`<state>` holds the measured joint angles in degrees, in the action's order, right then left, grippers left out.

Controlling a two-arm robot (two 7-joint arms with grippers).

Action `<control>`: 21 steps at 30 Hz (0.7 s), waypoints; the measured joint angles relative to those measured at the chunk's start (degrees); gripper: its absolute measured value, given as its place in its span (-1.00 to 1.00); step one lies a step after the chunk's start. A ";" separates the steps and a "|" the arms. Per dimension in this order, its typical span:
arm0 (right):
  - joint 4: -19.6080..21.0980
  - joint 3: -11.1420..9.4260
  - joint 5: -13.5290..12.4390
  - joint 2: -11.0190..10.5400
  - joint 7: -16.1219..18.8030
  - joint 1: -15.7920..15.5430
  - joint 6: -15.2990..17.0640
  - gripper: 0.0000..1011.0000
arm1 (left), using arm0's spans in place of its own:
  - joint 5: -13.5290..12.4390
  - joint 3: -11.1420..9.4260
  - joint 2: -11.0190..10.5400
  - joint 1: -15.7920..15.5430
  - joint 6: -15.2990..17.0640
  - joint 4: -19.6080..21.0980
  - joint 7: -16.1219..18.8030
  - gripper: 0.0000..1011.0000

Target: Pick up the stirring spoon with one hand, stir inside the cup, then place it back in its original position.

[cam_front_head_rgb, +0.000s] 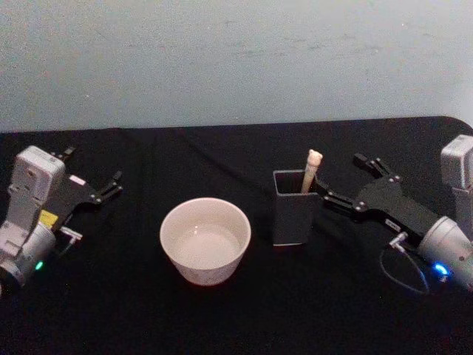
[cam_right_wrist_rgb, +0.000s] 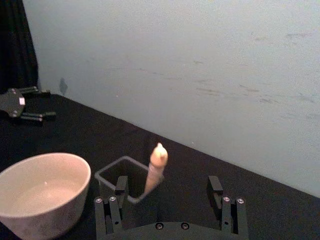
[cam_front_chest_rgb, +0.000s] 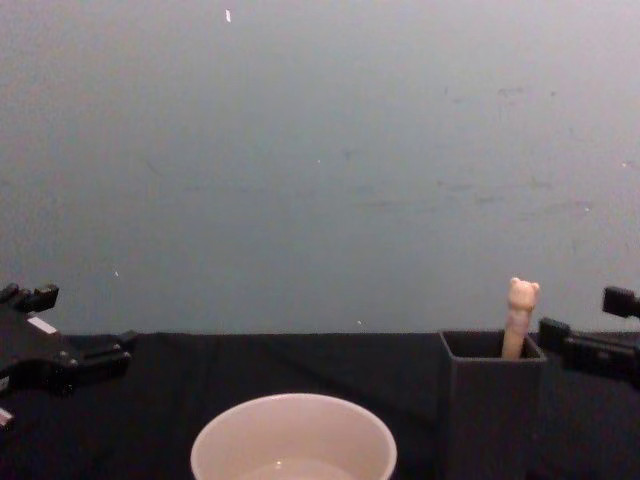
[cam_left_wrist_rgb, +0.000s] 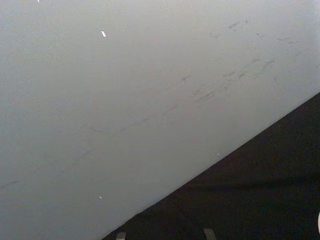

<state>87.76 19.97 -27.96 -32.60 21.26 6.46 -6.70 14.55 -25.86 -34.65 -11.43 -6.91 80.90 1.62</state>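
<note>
Black cloth table (cam_front_head_rgb: 148, 318), plain pale grey-blue wall (cam_front_head_rgb: 222, 59) behind with faint scuffs.

The left gripper (cam_front_head_rgb: 94, 164) is held still above the far left of the table, jaws spread, holding nothing, well apart from the cup. Its body carries a small yellow sticker (cam_front_head_rgb: 48, 219) and a pale label (cam_front_head_rgb: 75, 180); the writing on both is too small to read. A green light (cam_front_head_rgb: 38, 265) glows low on the left arm.

The cup (cam_front_head_rgb: 207, 270) stands at centre left, cream, wide and round, upright. To its right, apart from it, is the dark grey square-mouthed holder (cam_front_head_rgb: 292, 222), upright. The stirring spoon (cam_front_head_rgb: 310, 170) stands in the holder's back right corner with its beige bear-head handle poking above the rim; its bowl is hidden inside.

The right gripper (cam_front_head_rgb: 353, 181) is just right of the holder, jaws spread, gripping nothing. The nearer fingertip sits close to the holder's right wall; whether it touches cannot be told. In the right wrist view the spoon handle (cam_right_wrist_rgb: 156, 167) shows in the gap between the two fingers (cam_right_wrist_rgb: 121, 186), farther out, not pinched. A blue light (cam_front_head_rgb: 440, 270) glows on the right arm.
</note>
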 joint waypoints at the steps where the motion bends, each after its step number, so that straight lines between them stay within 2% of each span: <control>1: -0.20 0.05 -0.04 0.24 0.22 0.25 0.05 0.98 | 0.00 0.00 0.00 0.00 0.00 0.00 0.00 0.98; 11: -4.22 0.81 0.59 4.67 2.08 4.53 0.92 0.98 | 0.00 0.00 0.00 0.00 0.00 0.00 0.00 0.98; 21: -8.00 0.72 1.32 7.70 3.07 7.07 2.05 0.98 | 0.00 0.00 0.00 0.00 0.00 0.00 0.00 0.98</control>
<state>79.76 20.68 -26.64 -24.89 24.32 13.53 -4.66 14.55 -25.86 -34.65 -11.43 -6.91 80.90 1.62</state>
